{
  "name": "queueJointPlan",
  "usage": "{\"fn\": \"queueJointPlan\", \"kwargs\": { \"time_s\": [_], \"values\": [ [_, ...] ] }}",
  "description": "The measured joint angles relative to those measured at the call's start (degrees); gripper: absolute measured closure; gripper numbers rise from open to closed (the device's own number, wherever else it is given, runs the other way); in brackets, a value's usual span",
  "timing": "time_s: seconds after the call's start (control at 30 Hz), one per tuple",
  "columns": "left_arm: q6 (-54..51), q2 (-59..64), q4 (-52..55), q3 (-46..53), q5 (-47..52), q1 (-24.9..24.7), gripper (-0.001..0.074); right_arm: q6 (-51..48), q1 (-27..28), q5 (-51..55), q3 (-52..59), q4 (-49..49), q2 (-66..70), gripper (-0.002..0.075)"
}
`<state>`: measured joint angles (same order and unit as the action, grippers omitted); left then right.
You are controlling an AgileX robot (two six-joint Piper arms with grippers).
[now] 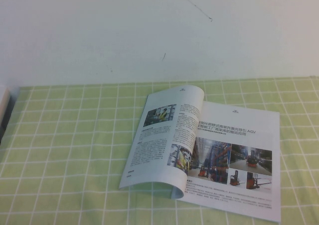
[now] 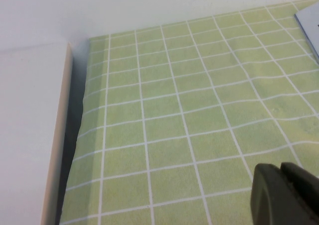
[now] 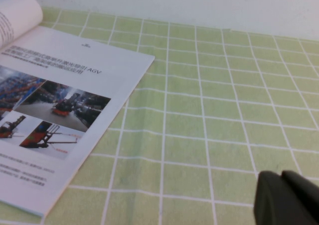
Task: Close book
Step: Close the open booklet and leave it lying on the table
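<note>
An open book [image 1: 209, 153] with printed photos lies on the green checked cloth, right of centre in the high view. Its left page curls up and over the spine, and its right page [image 3: 55, 110] lies flat. A corner of the book [image 2: 310, 23] shows at the edge of the left wrist view. My left gripper [image 2: 281, 171] hovers low over bare cloth well away from the book, its dark fingers pressed together. My right gripper [image 3: 281, 177] also hangs over bare cloth beside the book's right page, fingers together, holding nothing. Neither gripper appears in the high view.
The green checked tablecloth [image 1: 65, 150] covers the table up to a white wall [image 1: 149, 31] at the back. A white block [image 2: 30, 135] borders the cloth on the table's left edge, seen as a sliver [image 1: 4, 103] in the high view.
</note>
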<state>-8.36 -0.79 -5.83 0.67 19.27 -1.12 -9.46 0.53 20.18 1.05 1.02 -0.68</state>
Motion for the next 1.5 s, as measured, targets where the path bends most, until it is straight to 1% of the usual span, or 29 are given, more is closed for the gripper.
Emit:
{"fn": "queueJointPlan", "kwargs": {
  "time_s": [0.7, 0.9, 1.07, 1.17, 1.3, 1.5],
  "values": [
    [0.0, 0.0, 0.0, 0.0, 0.0, 0.0, 0.0739, -0.1, 0.0, 0.0, 0.0, 0.3, 0.0, 0.0730],
    [0.0, 0.0, 0.1, 0.0, 0.0, 0.0, 0.0739, -5.2, 0.0, 0.0, 0.0, -2.8, 0.0, 0.0730],
    [0.0, 0.0, 0.7, 0.0, -0.3, 0.0, 0.0739, -6.0, 0.0, 0.0, 0.0, -3.5, 0.0, 0.0730],
    [0.0, 0.0, 0.7, 0.5, -3.0, 0.0, 0.0739, -6.1, 0.0, -0.7, 0.0, -4.0, 0.0, 0.0730],
    [0.0, 0.0, -0.4, 0.6, -9.9, 0.0, 0.0739, -6.1, 0.0, -7.7, 0.6, -3.9, 0.0, 0.0730],
    [0.0, 0.0, -1.0, 0.6, -24.5, 0.0, 0.0739, -4.0, 0.0, -28.8, 0.6, -1.8, 0.0, 0.0730]
  ]
}}
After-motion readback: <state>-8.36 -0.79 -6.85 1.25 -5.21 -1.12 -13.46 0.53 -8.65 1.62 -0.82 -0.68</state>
